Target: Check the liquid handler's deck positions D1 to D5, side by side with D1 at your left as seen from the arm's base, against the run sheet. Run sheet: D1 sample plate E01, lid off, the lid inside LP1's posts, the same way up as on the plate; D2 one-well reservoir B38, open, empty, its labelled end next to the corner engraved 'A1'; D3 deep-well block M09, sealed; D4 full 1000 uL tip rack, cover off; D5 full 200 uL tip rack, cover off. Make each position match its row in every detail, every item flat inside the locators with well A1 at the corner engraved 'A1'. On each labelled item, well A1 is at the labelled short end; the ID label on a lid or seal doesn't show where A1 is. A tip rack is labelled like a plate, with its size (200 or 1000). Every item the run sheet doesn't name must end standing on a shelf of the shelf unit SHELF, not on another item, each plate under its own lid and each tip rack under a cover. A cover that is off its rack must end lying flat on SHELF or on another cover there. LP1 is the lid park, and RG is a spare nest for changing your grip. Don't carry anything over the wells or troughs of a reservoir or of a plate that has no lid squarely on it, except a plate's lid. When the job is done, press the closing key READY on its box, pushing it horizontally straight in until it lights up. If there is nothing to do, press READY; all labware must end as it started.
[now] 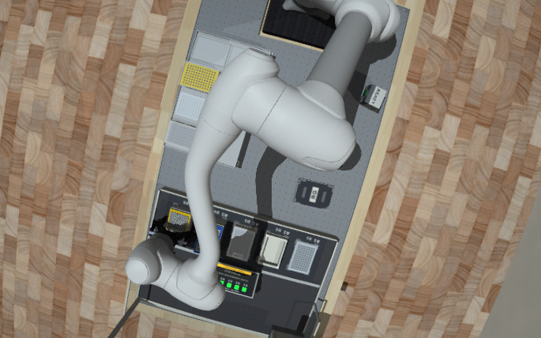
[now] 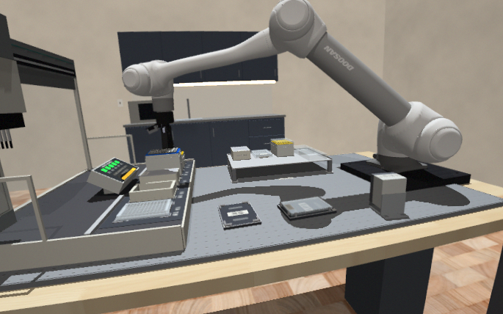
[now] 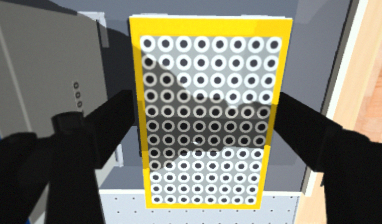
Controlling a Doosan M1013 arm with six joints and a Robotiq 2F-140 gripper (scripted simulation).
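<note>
The yellow-framed tip rack (image 3: 207,117) sits uncovered on the deck at the D5 end, with tips in its holes. In the overhead view it (image 1: 178,219) is the leftmost deck item. My gripper (image 3: 202,106) is open straight above it. One black finger stands on each long side of the rack, with a small gap on both sides. In the side view the gripper (image 2: 164,136) hangs just over the far end of the deck row. Along the row are a dark sealed block (image 1: 242,242), a cream reservoir (image 1: 272,249) and a clear well plate (image 1: 302,256). My arm hides most of the blue rack next to the yellow one.
The shelf unit (image 2: 278,161) holds another yellow rack (image 1: 198,76), two pale plates (image 1: 188,107) and clear covers (image 1: 210,50). A lid (image 2: 305,206) lies in the lid park. The RG nest (image 1: 318,193) and the READY box (image 1: 373,97) stand on the table. The handler's keypad (image 2: 113,173) is beside the deck.
</note>
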